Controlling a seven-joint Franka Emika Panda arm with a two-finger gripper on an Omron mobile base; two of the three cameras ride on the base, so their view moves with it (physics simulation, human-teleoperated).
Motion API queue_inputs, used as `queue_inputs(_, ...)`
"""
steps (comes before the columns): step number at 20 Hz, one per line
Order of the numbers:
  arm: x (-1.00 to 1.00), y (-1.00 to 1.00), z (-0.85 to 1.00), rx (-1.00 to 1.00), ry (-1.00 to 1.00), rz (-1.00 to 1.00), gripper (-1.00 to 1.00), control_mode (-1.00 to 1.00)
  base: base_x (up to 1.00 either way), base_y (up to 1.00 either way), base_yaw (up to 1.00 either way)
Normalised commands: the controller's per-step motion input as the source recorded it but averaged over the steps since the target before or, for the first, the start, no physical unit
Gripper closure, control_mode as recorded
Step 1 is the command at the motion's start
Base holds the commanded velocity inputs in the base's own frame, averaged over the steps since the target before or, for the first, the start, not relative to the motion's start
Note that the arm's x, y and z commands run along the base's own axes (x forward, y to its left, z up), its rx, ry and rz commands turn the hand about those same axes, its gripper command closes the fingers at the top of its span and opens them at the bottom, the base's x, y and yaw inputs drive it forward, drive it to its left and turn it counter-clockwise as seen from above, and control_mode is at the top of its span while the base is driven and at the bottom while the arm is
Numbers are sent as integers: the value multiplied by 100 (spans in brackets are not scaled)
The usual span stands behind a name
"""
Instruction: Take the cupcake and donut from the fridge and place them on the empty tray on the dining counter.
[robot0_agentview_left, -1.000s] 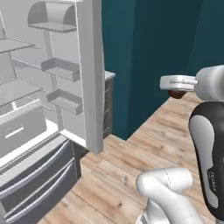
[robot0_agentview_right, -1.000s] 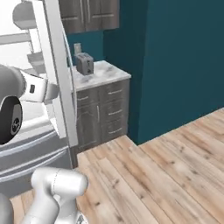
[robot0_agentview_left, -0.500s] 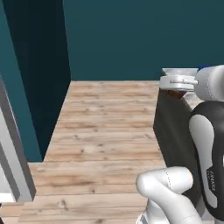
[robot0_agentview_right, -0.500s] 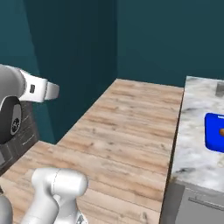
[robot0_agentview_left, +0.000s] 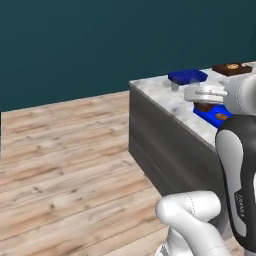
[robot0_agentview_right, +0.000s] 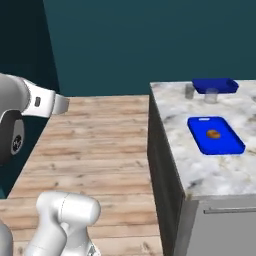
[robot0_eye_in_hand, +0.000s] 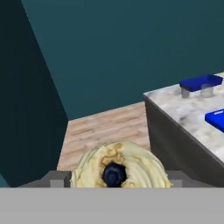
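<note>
My gripper (robot0_eye_in_hand: 114, 178) is shut on the cupcake (robot0_eye_in_hand: 118, 166), whose tan swirled top with a dark centre sits between the fingertips (robot0_eye_in_hand: 56, 179) in the hand view. From the left base view the gripper (robot0_agentview_left: 205, 100) overlaps the dining counter but hangs over the floor to its left, the cupcake's dark brown base (robot0_agentview_left: 204, 106) under it. The royal-blue tray (robot0_agentview_right: 216, 135) lies on the marble dining counter (robot0_agentview_right: 175, 120) with a small orange-brown item (robot0_agentview_right: 213, 134) on it. The tray (robot0_agentview_left: 212, 116) is well to the right of the gripper. The donut and the fridge are out of view.
A smaller blue board (robot0_agentview_right: 215, 85) and two glasses (robot0_agentview_right: 211, 95) stand further along the counter. A dark brown wooden tray (robot0_agentview_left: 231, 68) lies at its far end. Wooden floor (robot0_agentview_right: 100, 145) runs beside the counter, with a teal wall (robot0_agentview_right: 150, 40) behind.
The base has swung away from the open fridge, so both base views now face the dining counter. The cupcake has stayed in the gripper.
</note>
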Motion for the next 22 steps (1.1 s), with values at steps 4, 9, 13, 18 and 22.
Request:
queue_inputs(4, 0, 0, 0, 0, 0, 0, 100, 100, 100, 94, -10)
queue_inputs(9, 0, 0, 0, 0, 0, 0, 100, 100, 100, 12, 11)
queue_inputs(13, 0, 0, 0, 0, 0, 0, 100, 100, 100, -14, 18)
queue_inputs(18, 0, 0, 0, 0, 0, 0, 100, 100, 100, -22, 20)
queue_inputs(22, 0, 0, 0, 0, 0, 0, 100, 100, 100, -64, 36)
